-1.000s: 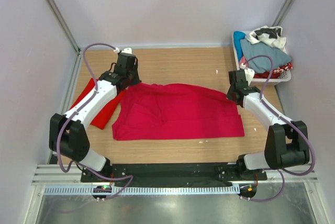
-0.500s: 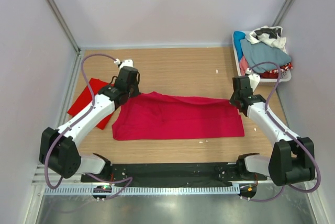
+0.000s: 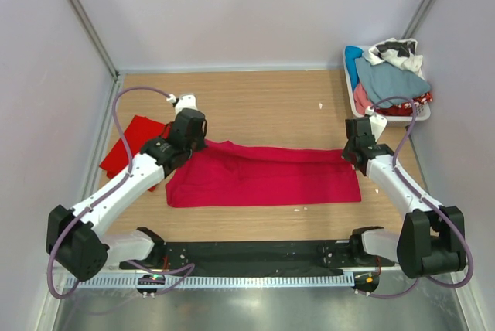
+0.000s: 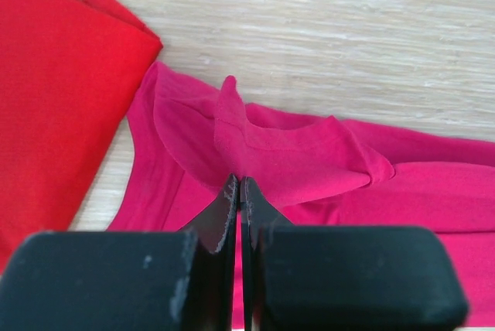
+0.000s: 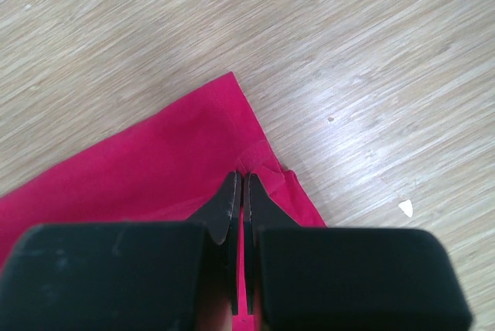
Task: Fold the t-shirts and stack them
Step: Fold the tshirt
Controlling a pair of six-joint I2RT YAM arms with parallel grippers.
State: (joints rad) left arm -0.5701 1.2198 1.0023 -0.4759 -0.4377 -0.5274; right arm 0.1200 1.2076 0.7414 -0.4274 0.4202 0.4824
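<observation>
Both grippers pinching crimson t-shirt (image 3: pixel 263 180) on worktop (image 3: pixel 263 103).
Top view: left gripper (image 3: pixel 191 139) clamped on its far-left edge, right gripper (image 3: pixel 354 153) on its far-right corner; scarlet t-shirt (image 3: pixel 128 145) lies left of left gripper. Left wrist: collar cloth bunched just ahead of closed tips. Right wrist: hem corner just ahead of closed tips.

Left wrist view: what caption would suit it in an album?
Left gripper pinches a fold of the crimson t-shirt on the wooden table, beside the scarlet t-shirt.

left tool (image 3: pixel 200 143) and right tool (image 3: pixel 349 156) sit at far corners of the crimson t-shirt (image 3: pixel 263 182).
</observation>
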